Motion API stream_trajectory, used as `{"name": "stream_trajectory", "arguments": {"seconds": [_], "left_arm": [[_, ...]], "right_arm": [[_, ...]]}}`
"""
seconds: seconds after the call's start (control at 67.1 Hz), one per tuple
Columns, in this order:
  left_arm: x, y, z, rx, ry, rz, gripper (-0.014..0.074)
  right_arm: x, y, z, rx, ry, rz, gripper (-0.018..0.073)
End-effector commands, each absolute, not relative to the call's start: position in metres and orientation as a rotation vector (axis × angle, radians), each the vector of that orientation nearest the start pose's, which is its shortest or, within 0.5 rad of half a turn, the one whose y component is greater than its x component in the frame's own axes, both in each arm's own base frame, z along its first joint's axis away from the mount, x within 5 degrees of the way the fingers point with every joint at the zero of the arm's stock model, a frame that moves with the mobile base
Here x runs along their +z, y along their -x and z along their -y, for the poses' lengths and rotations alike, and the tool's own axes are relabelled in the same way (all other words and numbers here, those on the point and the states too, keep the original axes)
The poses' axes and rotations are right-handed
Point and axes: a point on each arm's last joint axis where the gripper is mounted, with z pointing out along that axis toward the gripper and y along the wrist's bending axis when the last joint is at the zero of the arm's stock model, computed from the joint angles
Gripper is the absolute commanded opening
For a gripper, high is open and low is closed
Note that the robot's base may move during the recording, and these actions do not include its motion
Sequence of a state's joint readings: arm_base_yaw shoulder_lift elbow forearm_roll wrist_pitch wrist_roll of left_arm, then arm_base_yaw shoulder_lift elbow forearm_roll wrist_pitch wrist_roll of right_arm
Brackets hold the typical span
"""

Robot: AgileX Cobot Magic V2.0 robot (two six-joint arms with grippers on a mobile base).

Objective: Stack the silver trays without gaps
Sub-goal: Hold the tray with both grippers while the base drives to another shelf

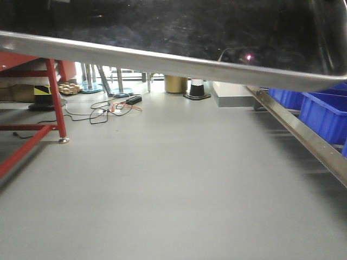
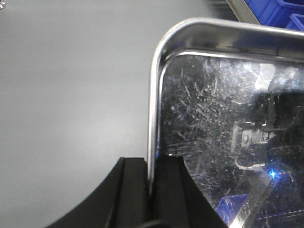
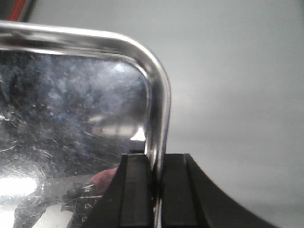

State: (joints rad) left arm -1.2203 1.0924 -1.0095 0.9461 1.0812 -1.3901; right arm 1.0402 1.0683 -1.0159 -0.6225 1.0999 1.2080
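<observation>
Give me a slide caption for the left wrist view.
Left gripper pinches the rolled rim of a scratched silver tray near its corner, over a grey surface.

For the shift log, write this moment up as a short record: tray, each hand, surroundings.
tray: one silver tray, lifted above the grey floor
left hand: shut on a side rim, close to a rounded corner
right hand: shut on the opposite side rim, also near a corner
second tray: none in view
surroundings: blue bins and a steel rail at the right of the front view
</observation>
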Motion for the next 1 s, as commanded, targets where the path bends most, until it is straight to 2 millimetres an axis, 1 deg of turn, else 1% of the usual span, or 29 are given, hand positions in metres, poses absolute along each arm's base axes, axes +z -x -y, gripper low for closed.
{"name": "stream_trajectory", "arguments": {"seconds": [0.0, 0.984], "left_arm": [[0.3729, -0.1289, 0.1619, -0.231, -0.094, -2.08, -0.0015], [0.3729, -0.1289, 0.1619, -0.231, -0.094, -2.08, -0.0015]], "right_arm": [[0.3598, -0.1377, -0.1388, 0.223, -0.015, -2.332, -0.0003], [0.3598, -0.1377, -0.1388, 0.223, -0.015, -2.332, -0.0003]]}}
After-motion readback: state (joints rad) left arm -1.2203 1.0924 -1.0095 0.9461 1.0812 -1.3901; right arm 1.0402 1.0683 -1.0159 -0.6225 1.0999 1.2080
